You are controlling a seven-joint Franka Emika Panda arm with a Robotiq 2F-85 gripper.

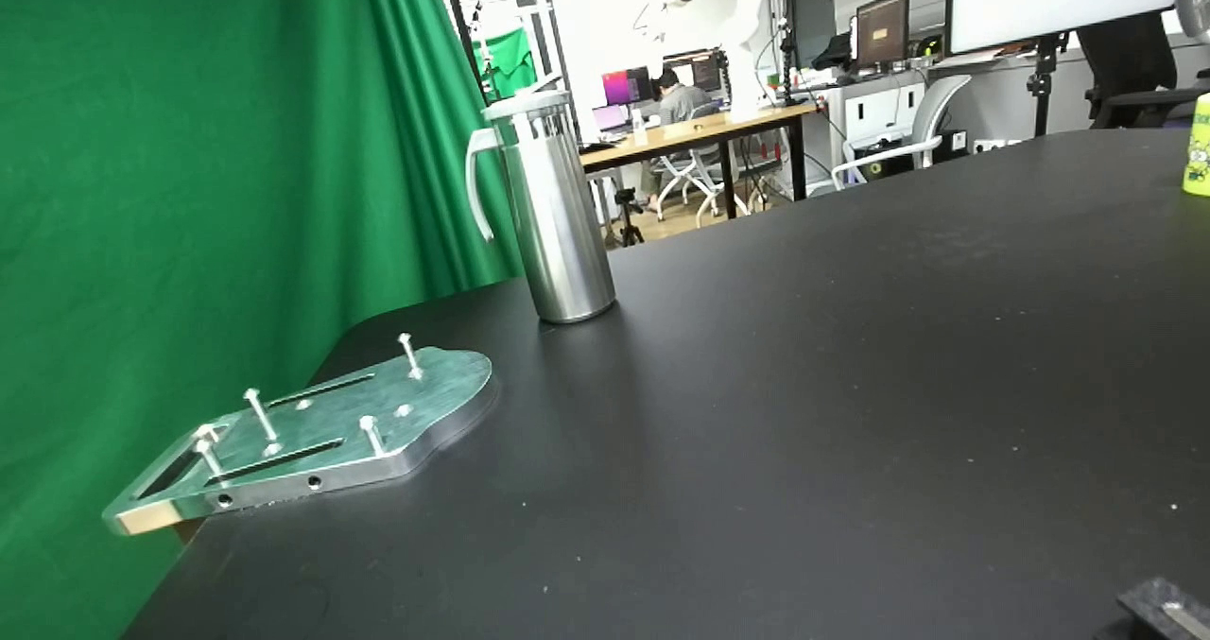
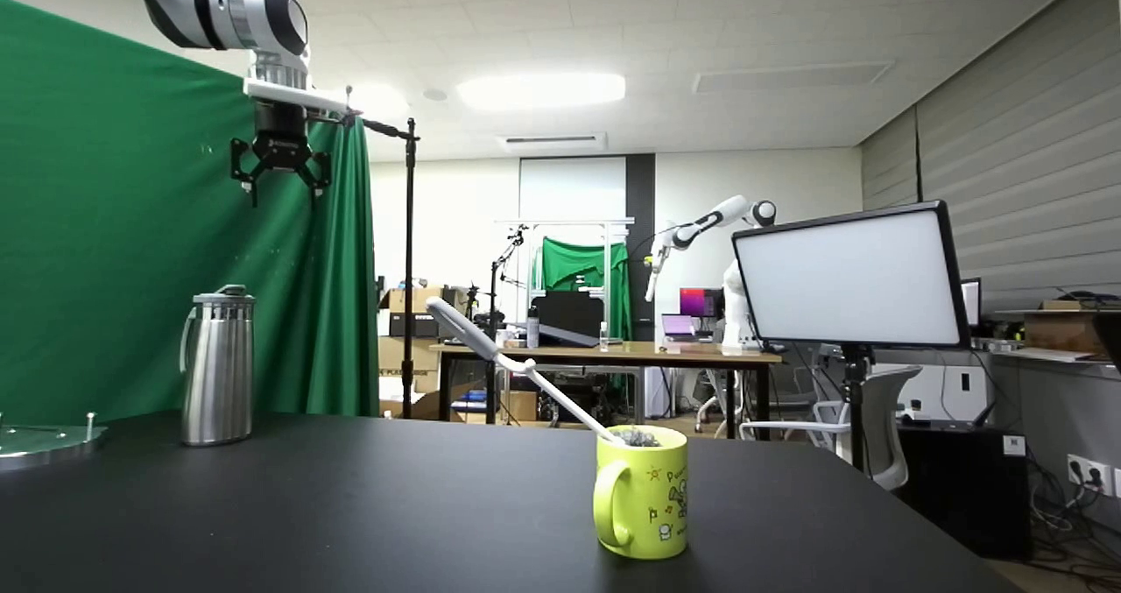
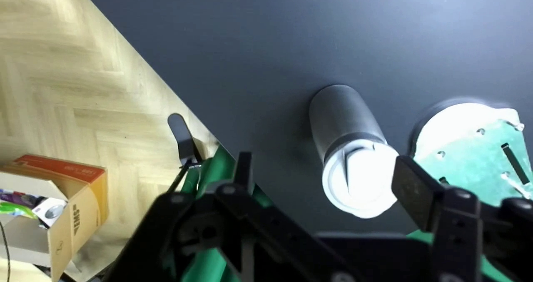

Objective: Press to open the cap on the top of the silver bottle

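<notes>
The silver bottle (image 1: 562, 224) stands upright on the black table near its far edge; it also shows in an exterior view (image 2: 219, 383) and in the wrist view (image 3: 343, 113). Its pale grey cap (image 1: 527, 103) is on top, with a raised piece on it, and shows in an exterior view (image 2: 224, 298). In the wrist view the cap (image 3: 366, 178) is overexposed, so I cannot tell whether it is open. The handle is on one side. My gripper (image 2: 284, 197) is open and empty, high above the bottle, fingers pointing down. In the wrist view the cap appears between the fingertips (image 3: 322, 163), nearer the right finger.
A flat metal plate with upright bolts (image 1: 350, 413) lies beside the bottle. A yellow-green mug (image 2: 644, 505) holding a grey-handled brush (image 2: 464, 328) stands farther along the table. A green curtain (image 2: 96, 251) hangs behind the bottle. The table edge (image 3: 166, 84) is close by.
</notes>
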